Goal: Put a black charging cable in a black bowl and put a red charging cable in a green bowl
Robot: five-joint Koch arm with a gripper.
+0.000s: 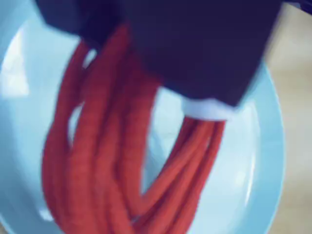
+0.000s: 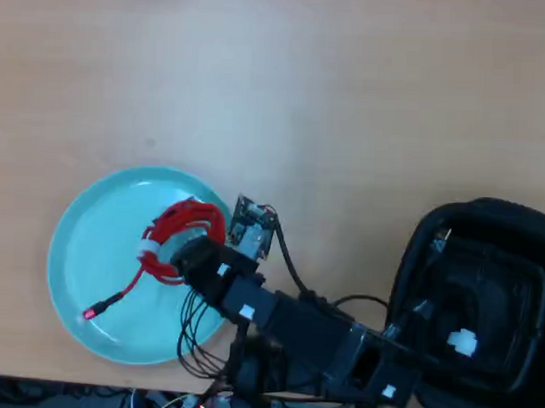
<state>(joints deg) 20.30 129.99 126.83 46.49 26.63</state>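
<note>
bare table open beyond green bowl, black bowl blocking overhead view's right

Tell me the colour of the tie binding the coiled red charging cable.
White; the tie on the coiled red charging cable shows best in the overhead view.

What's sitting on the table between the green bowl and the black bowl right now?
In the overhead view, only the robot's own arm and loose black wires cross the gap between the green bowl and the black bowl; no other object lies there.
</note>
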